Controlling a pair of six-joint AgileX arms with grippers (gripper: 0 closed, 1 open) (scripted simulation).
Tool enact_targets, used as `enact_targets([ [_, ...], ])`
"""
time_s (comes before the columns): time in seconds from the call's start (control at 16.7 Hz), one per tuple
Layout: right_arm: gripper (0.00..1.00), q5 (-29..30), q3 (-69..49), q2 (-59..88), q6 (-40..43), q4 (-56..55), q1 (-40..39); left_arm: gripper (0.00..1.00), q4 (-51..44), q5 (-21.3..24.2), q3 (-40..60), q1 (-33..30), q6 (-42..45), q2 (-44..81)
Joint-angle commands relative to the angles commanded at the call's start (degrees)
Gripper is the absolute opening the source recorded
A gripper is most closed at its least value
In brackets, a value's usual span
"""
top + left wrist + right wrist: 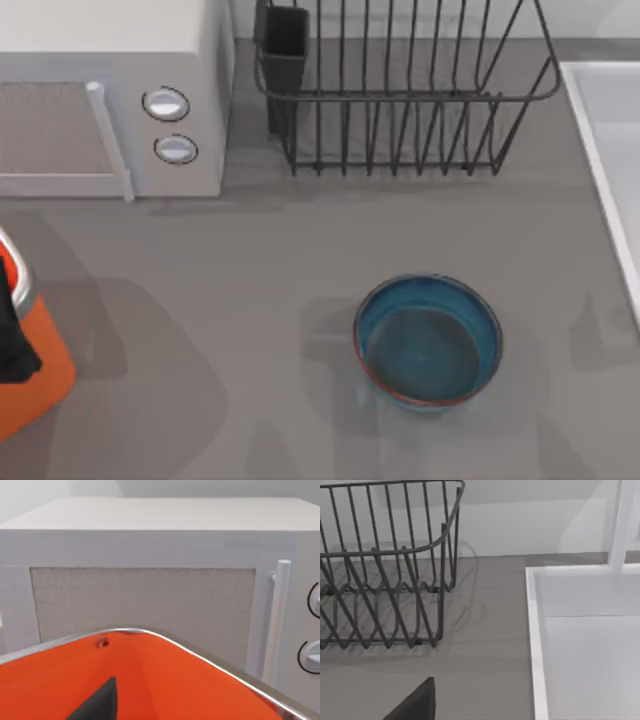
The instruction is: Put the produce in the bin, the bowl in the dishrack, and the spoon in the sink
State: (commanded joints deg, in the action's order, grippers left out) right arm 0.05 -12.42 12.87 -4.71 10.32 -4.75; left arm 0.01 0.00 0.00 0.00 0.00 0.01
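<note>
The teal-blue bowl [428, 342] with a reddish rim stands upright on the grey table, right of centre and near the front. No gripper is near it. The orange bin [45, 380] sits at the left edge. A dark part of my left gripper [12, 335] hangs over its opening, and the left wrist view looks into the bin [165, 680] from just above. The wire dishrack [400, 95] stands at the back, the white sink [600, 130] at the right edge. A dark part of my right gripper [415, 702] shows at the lower left of the right wrist view. The produce and spoon are out of view.
A white microwave [110, 90] with two round knobs fills the back left, right behind the bin [150, 555]. A black utensil cup [285, 50] hangs on the dishrack's left corner. A white post [620, 525] rises behind the sink.
</note>
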Motion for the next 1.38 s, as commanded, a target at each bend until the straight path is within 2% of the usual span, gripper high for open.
enact_targets([
  [0.6,1.00,-0.88,-43.10,57.76,-17.07,37.19,-16.24,1.00,0.00,0.00,0.00,0.00,0.00,0.00],
  [0.84,1.00,-0.84,-57.78,76.25,-22.63,49.74,-21.77,1.00,0.00,0.00,0.00,0.00,0.00,0.00],
  [1.08,1.00,-0.25,-67.56,87.34,-26.06,57.49,-25.26,1.00,0.00,0.00,0.00,0.00,0.00,0.00],
  [1.38,1.00,-0.01,-69.67,89.72,-26.83,59.20,-26.01,1.00,0.00,0.00,0.00,0.00,0.00,0.00],
])
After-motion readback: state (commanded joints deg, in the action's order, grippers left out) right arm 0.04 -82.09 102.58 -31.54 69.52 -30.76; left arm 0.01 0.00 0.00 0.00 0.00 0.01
